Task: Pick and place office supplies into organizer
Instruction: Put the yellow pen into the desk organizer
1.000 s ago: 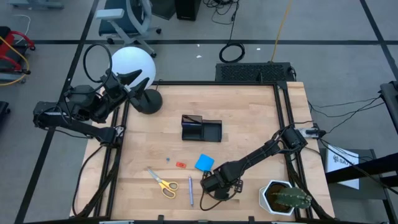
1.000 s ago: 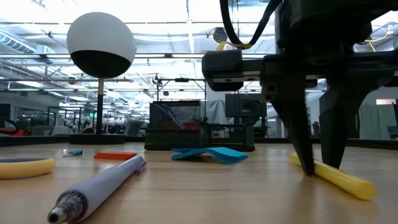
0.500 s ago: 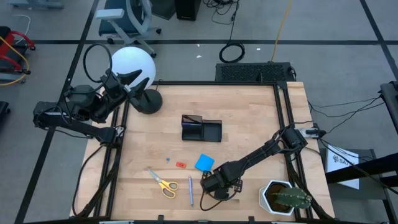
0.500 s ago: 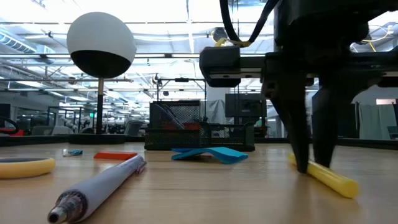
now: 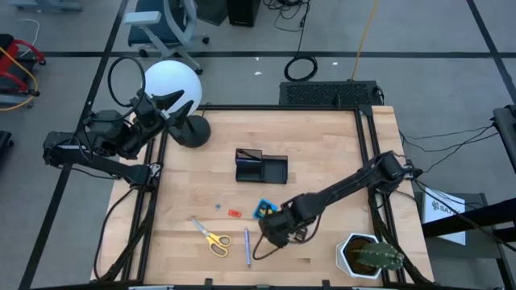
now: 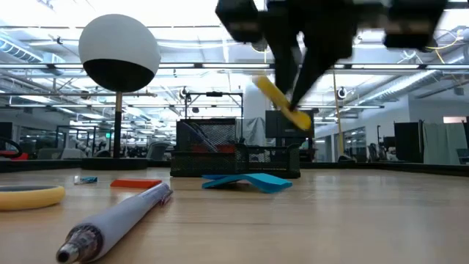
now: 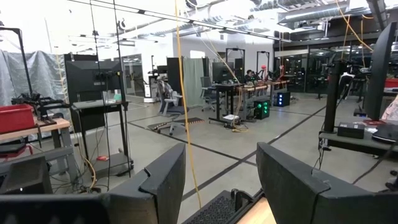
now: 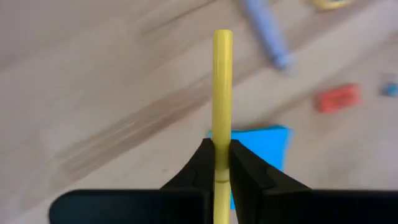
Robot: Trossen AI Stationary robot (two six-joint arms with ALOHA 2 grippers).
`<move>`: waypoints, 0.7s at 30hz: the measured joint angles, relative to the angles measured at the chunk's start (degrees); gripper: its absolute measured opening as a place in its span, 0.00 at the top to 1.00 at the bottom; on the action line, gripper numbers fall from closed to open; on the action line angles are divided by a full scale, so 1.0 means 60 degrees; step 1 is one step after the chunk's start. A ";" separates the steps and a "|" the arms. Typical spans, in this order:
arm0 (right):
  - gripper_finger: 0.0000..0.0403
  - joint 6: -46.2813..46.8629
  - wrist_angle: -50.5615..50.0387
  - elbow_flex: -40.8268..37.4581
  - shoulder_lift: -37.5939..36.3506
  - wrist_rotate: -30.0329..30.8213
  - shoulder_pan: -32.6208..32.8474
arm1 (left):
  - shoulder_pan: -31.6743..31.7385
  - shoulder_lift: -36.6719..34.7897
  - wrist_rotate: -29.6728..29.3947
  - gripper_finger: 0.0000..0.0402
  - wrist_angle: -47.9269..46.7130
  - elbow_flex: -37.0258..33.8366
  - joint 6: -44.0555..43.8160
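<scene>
Wooden table [image 5: 322, 153], yellow pen [image 8: 221, 99] pinched in right end effector [image 8: 217, 163] (lifted)

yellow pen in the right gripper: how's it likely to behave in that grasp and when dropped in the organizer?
The yellow pen looks stiff: it juts straight past the right gripper without sagging. It is pinched at one spot and hangs tilted in the low view, so it may pivot if bumped. Round and smooth, it will probably roll if it misses the organizer and lands on the table.
</scene>
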 joint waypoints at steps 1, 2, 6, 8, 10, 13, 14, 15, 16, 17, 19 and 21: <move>0.96 0.0277 0.0142 0.0000 -0.0123 -0.0002 -0.0071 | -0.0003 0.0003 -0.0003 0.50 -0.0003 0.0000 0.0000; 0.96 0.0574 0.0301 0.0000 -0.0256 -0.0009 -0.0137 | 0.0001 -0.0001 -0.0002 0.50 0.0004 0.0000 0.0000; 0.96 0.1575 0.1133 0.0007 -0.0648 -0.0022 -0.0448 | 0.0001 0.0000 -0.0003 0.50 0.0000 0.0000 0.0000; 0.96 0.1999 0.1599 0.0011 -0.0754 -0.0011 -0.0651 | 0.0001 -0.0001 -0.0003 0.50 -0.0001 0.0000 0.0000; 0.96 0.2488 0.1965 0.0011 -0.0769 -0.0010 -0.0879 | -0.0001 0.0000 -0.0001 0.50 -0.0003 0.0000 0.0000; 0.96 0.3014 0.2368 0.0011 -0.0798 -0.0006 -0.1208 | 0.0000 0.0001 -0.0002 0.50 -0.0006 0.0000 0.0000; 0.96 0.3143 0.2522 0.0011 -0.0807 0.0003 -0.1324 | 0.0000 -0.0001 -0.0003 0.50 0.0000 0.0000 0.0000; 0.96 0.3301 0.2721 0.0011 -0.0811 0.0010 -0.1437 | 0.0001 0.0002 -0.0003 0.50 0.0007 0.0000 0.0000; 0.96 0.3479 0.2867 0.0011 -0.0811 0.0011 -0.1562 | -0.0003 0.0003 -0.0002 0.50 -0.0007 0.0000 0.0000; 0.96 0.3675 0.2965 0.0011 -0.0811 0.0012 -0.1685 | -0.0003 -0.0001 -0.0002 0.50 -0.0007 0.0000 0.0000; 0.96 0.4060 0.3209 0.0011 -0.0811 -0.0003 -0.1937 | 0.0001 0.0003 -0.0002 0.50 -0.0002 0.0000 0.0000; 0.96 0.4285 0.3409 0.0011 -0.0811 0.0000 -0.2156 | 0.0000 0.0001 -0.0001 0.50 0.0001 0.0000 0.0000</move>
